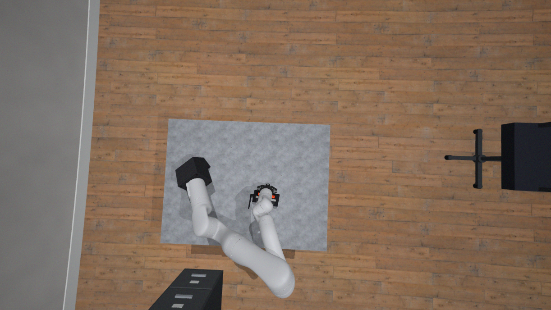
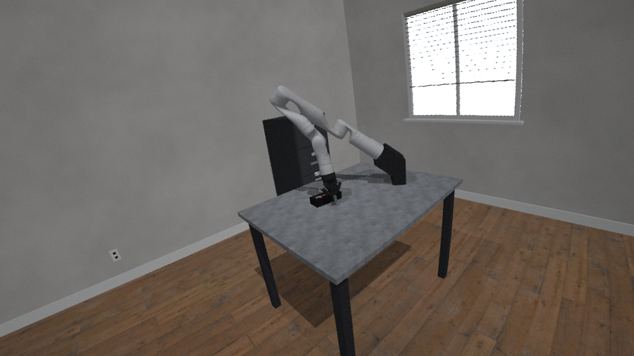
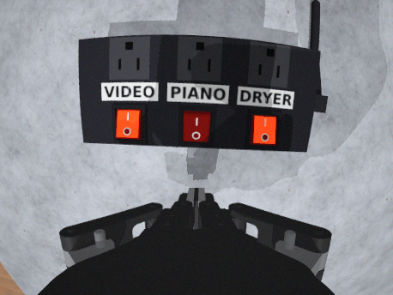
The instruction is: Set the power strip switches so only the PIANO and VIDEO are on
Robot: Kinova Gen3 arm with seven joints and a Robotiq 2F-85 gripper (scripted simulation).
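A black power strip (image 3: pixel 196 91) lies flat on the grey table, labels up, with three outlets and three rocker switches. The VIDEO switch (image 3: pixel 128 123) glows bright orange. The PIANO switch (image 3: pixel 196 126) is dark red and unlit. The DRYER switch (image 3: pixel 264 129) glows bright orange. My gripper (image 3: pixel 196 198) is shut and empty, fingertips together, hovering just in front of the strip in line with the PIANO switch, not touching it. In the overhead view the strip (image 1: pixel 258 196) is mostly hidden under my wrist. The side view shows my gripper (image 2: pixel 333 195) pointing down over the strip (image 2: pixel 322 199).
The arm's black base (image 1: pixel 192 172) stands at the table's left part. A stub cable (image 3: pixel 313 22) sticks up from the strip's right end. A black filing cabinet (image 1: pixel 189 288) stands off the table's near edge. A dark stand (image 1: pixel 501 157) is far right on the floor.
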